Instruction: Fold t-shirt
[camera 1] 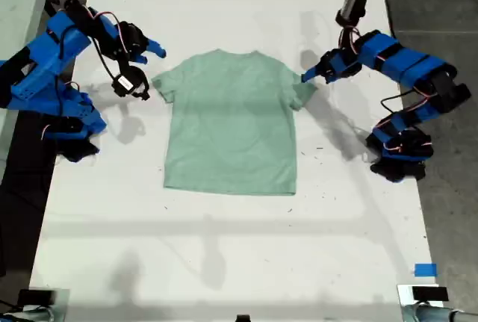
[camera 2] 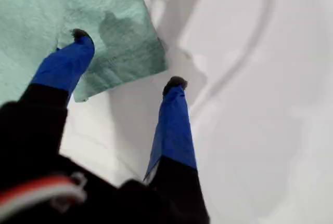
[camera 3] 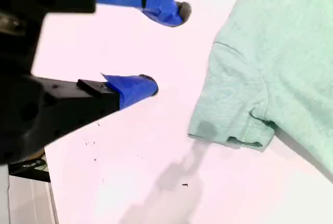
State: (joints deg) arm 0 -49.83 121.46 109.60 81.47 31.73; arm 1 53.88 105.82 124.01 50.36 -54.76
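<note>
The pale mint-green t-shirt (camera 1: 231,120) lies spread flat on the white table (camera 1: 224,247), its neck toward the top of the exterior view. My first gripper (camera 1: 305,78) is the one at the exterior view's right. It is open at the sleeve on that side, and in its wrist view my first gripper (camera 2: 128,60) has one fingertip (camera 2: 80,37) over the t-shirt (camera 2: 52,11) and the other over bare table. My second gripper (camera 1: 151,54), at the exterior view's left, is open and holds nothing. In its wrist view my second gripper (camera 3: 165,47) stays apart from the t-shirt (camera 3: 281,52).
The arm bases stand at the table's sides in the exterior view, one at the left (camera 1: 67,124) and one at the right (camera 1: 399,158). A blue tape patch (camera 1: 424,270) marks the lower right corner of that view. Dark floor (camera 1: 448,8) borders the table's right edge.
</note>
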